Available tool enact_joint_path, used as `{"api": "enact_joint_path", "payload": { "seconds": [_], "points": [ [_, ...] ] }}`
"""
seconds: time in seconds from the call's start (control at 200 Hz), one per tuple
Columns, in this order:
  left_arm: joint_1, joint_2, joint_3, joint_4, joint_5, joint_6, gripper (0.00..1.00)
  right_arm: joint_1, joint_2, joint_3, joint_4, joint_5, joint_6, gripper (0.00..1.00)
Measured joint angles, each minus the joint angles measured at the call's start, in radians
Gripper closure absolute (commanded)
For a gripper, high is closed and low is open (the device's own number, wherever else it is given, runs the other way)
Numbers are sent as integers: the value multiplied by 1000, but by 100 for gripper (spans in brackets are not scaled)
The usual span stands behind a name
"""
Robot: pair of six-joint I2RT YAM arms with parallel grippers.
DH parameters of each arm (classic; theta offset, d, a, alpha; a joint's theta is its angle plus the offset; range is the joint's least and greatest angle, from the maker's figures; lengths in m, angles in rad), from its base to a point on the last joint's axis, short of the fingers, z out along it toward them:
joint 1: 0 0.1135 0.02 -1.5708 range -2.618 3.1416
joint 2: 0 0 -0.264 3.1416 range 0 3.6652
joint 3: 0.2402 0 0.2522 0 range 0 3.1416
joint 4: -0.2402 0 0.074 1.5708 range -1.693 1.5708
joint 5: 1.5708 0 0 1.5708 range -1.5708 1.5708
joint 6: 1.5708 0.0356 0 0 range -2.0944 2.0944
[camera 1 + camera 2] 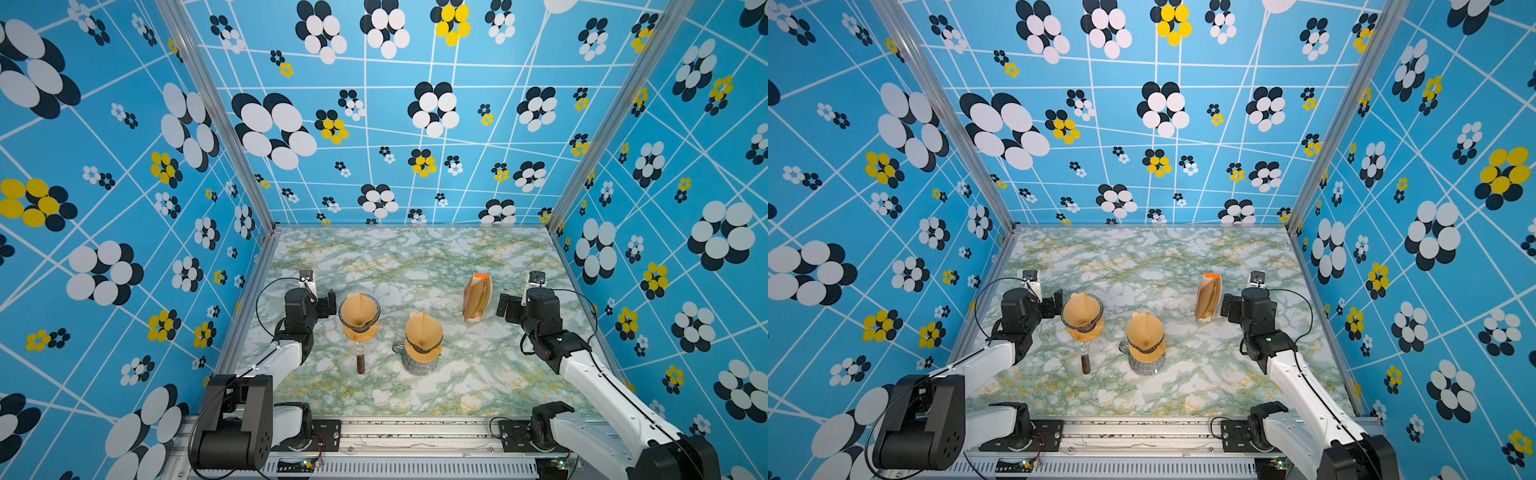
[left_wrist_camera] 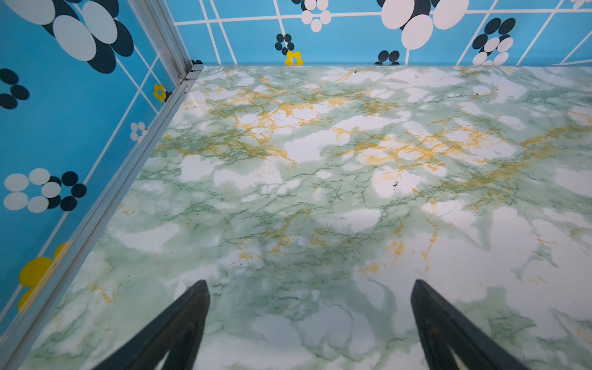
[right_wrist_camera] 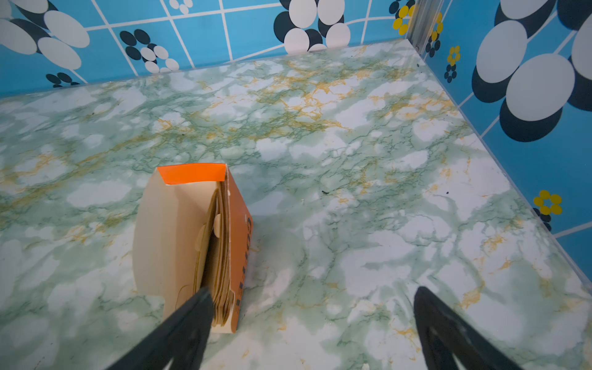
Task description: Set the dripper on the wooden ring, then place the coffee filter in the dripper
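A glass dripper with a brown handle stands left of centre, a brown coffee filter sitting in it. A second dripper rests on a glass carafe and also holds a brown filter. An open orange box holds several more filters. My left gripper is open just left of the first dripper, over bare table. My right gripper is open just right of the box, one finger overlapping the box's near end.
The marble-patterned table is bounded by blue flowered walls on three sides, with metal rails along their feet. Both arm bases sit on the front rail.
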Motion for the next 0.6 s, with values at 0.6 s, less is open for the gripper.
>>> {"api": "enact_joint_path", "payload": {
  "seconds": [0.6],
  "points": [
    [-52,163,-25,298,12,54,1,-160,176,-42,267,-64,-4,1]
  ]
}}
